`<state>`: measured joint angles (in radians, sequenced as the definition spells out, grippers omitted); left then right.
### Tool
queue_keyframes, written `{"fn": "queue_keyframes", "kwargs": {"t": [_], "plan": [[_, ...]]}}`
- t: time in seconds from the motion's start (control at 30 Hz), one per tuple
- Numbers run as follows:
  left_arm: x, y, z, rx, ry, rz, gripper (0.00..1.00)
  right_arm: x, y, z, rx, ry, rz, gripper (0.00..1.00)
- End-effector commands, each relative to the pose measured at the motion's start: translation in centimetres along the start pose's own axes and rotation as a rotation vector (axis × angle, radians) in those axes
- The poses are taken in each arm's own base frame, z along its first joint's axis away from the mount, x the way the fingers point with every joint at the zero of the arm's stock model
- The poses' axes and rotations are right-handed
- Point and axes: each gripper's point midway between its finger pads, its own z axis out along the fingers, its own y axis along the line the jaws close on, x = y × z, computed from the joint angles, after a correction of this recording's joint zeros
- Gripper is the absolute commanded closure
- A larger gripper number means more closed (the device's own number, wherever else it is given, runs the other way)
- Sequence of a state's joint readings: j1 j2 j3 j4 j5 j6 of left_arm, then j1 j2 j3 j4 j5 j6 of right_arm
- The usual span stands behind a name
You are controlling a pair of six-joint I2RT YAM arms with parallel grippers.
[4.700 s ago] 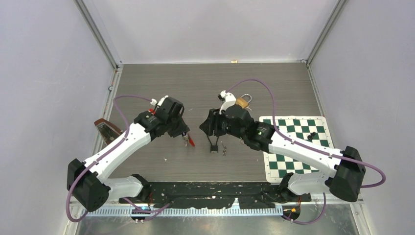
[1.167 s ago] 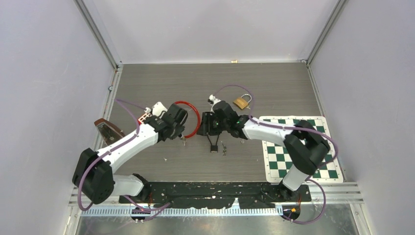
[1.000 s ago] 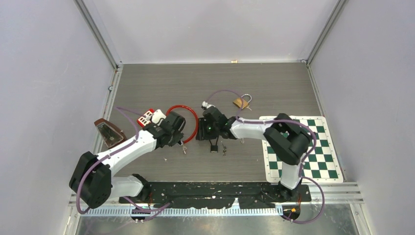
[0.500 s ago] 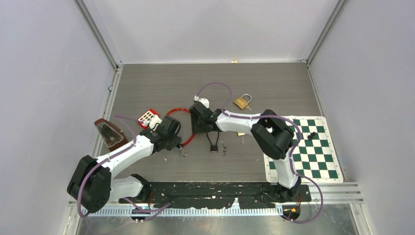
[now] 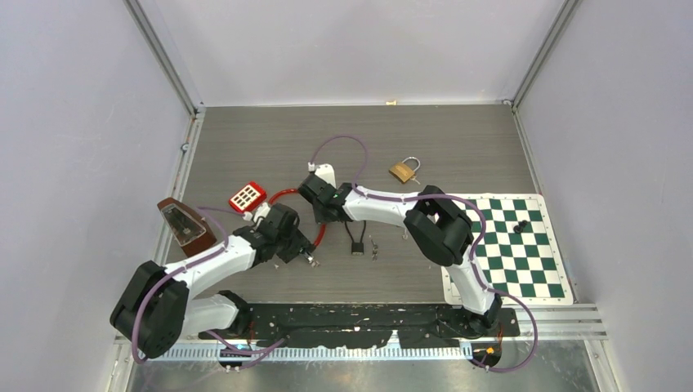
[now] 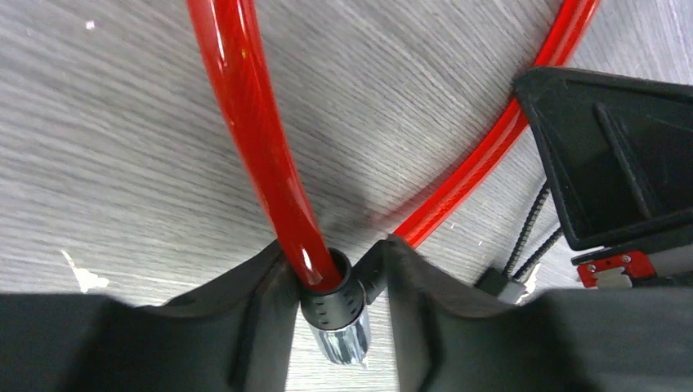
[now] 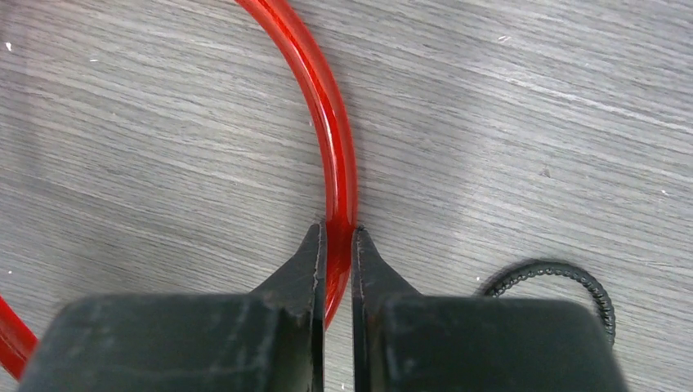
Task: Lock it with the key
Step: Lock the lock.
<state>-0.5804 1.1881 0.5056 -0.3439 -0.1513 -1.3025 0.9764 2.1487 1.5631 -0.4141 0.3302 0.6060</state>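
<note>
With the right gripper (image 7: 335, 238), pinching the red cable (image 7: 331, 122) partway along its curve. Fingertips pressed shut against both sides of it, low over the wooden table (image 7: 531, 98).

With the left gripper (image 6: 331, 265), straddling the same cable's end fitting (image 6: 333, 306). Black collar and bare metal tip sitting between the fingers, tip pointing away from the wrist, toward the bases. Cannot tell whether clasped or let go, nor how firmly if clasped.

Holding no key in either grip. Seems to lie as a small metal key (image 5: 374, 247) flat on the wood, off to the right of the left gripper and nearer the bases than the right gripper. Just beside a black padlock (image 5: 356, 247). Too small to read its shape or teeth. Beyond the right gripper's forearm, well apart, a brass padlock (image 5: 400, 172).

Expect a glossy, springy cable, apt to slide through smooth pads and to recoil once freed. Better taken at the collar, where stiff and stepped, than on the slick red sheath.

Expect a light, thin, hard key, awkward to lift off flat wood. Take hold by the bow, from its edges, leaving the blade free. Squeeze squarely, since likely to swivel or skate away under a crooked pinch.
</note>
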Motion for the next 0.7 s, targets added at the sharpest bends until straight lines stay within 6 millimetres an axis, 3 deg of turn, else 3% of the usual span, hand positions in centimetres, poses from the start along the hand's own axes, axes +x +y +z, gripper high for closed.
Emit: {"fn": "queue_keyframes", "kwargs": {"t": [0.0, 0.13, 0.27, 0.4, 0.67], "plan": [[0.4, -1.3, -0.2, 0.075, 0.016, 0.018, 0.47, 2.4, -1.8, 0.3, 0.077, 0.065, -0.084, 0.95], [-0.3, -0.4, -0.8, 0.028, -0.011, 0.029, 0.34, 1.8, -1.5, 0.5, 0.064, 0.052, -0.094, 0.95], [-0.2, 0.3, -1.3, -0.008, -0.001, 0.056, 0.28, 1.6, -1.1, 0.8, 0.048, 0.05, -0.102, 0.95], [0.1, 1.0, -1.5, -0.028, 0.022, 0.121, 0.27, 1.5, -0.8, 0.9, 0.029, 0.046, -0.105, 0.95], [1.2, -0.4, -1.5, 0.144, 0.072, 0.411, 0.27, 1.5, 0.0, 0.9, -0.022, 0.048, -0.127, 0.95]]}}
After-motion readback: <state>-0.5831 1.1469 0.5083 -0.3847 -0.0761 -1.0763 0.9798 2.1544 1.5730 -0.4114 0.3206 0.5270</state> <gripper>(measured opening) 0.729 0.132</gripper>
